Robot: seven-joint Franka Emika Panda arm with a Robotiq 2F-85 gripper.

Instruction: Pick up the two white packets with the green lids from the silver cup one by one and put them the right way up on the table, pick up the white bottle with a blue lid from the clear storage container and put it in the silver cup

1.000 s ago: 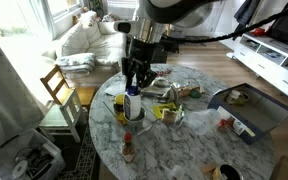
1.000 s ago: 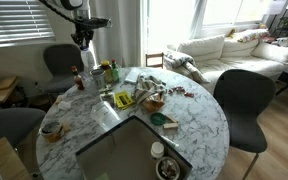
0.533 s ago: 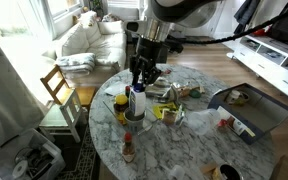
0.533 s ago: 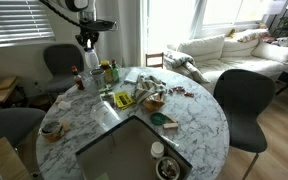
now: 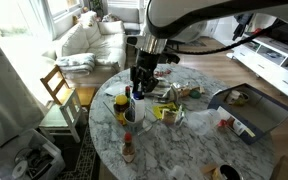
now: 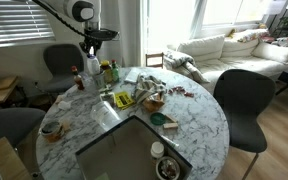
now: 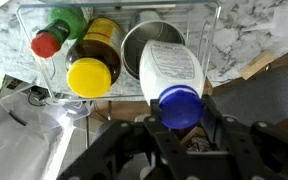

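In the wrist view, left to right, the red-capped bottle [image 7: 46, 44] and yellow-lidded bottle [image 7: 89, 75] are standing in the container [image 7: 216, 30], the cup [image 7: 144, 42] is showing an empty bottom, and the white bottle [image 7: 174, 68] is overlapping its right rim. Your gripper [image 7: 184, 122] is clamping narrowly on the blue lid [image 7: 181, 106]; I am judging the packets removed, with some visible on the table [image 7: 259, 35], with only the drop into the cup remaining.

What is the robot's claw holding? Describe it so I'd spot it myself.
On the round marble table, look at the cluster of containers under the gripper. Held there is the white bottle, at the mouth of the silver cup. Its blue lid sets it apart from the yellow-lidded jar and the red-capped bottle.
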